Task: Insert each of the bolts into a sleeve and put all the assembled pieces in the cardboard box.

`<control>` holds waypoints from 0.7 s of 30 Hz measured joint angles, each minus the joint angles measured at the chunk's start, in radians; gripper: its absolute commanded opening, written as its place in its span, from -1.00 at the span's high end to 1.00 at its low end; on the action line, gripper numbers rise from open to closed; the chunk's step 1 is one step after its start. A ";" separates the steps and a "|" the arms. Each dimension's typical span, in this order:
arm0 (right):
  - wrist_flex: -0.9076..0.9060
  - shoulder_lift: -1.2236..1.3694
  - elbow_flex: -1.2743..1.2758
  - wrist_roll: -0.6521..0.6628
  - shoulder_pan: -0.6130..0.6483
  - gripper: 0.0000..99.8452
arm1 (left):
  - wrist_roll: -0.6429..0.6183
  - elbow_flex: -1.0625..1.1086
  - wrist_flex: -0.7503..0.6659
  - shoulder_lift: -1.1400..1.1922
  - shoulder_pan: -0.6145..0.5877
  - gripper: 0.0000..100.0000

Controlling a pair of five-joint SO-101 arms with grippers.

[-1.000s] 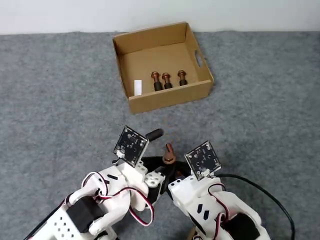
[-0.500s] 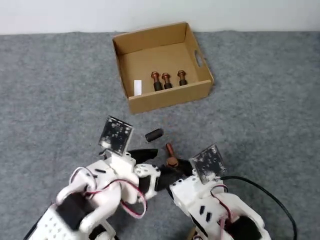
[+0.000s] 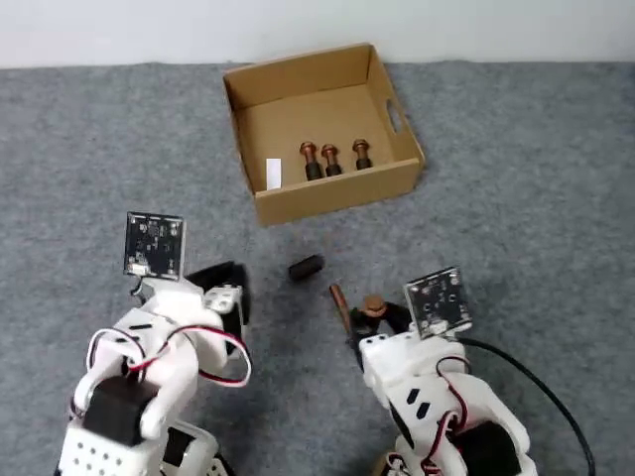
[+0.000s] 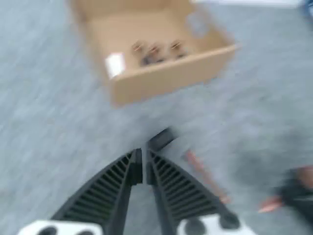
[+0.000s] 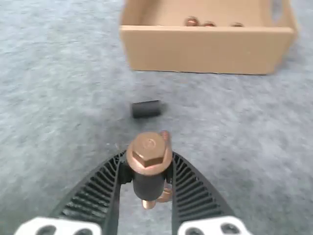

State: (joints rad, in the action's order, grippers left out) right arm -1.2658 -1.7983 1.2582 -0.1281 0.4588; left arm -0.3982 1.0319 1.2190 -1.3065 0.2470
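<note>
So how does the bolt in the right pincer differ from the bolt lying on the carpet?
The held bolt sits inside a black sleeve; the loose bolt is bare, with a spare sleeve lying apart from it. The held bolt is clamped roughly upright, head up, in the right pincer; the loose bolt lies flat on the carpet, gripped by nothing. Both are copper-coloured.

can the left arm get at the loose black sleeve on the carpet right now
Probably yes. The sleeve lies in the open ahead of the left arm, nothing between them; the loose bolt lies apart from it. The jaws are shut and would need to open first.
</note>
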 measured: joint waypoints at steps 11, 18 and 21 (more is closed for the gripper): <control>0.195 0.330 -0.213 0.000 -0.078 0.98 | 0.195 0.416 -0.244 0.002 -0.259 0.99; 0.420 0.829 -0.540 0.000 -0.132 0.98 | 0.215 0.580 -0.379 0.002 -0.275 0.99; 0.505 1.025 -0.687 0.000 -0.133 0.98 | 0.215 0.586 -0.397 0.003 -0.282 0.99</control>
State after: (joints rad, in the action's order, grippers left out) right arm -0.7610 -0.7733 0.5708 -0.1281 0.3253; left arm -0.1834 1.6180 0.8216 -1.3034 -0.0353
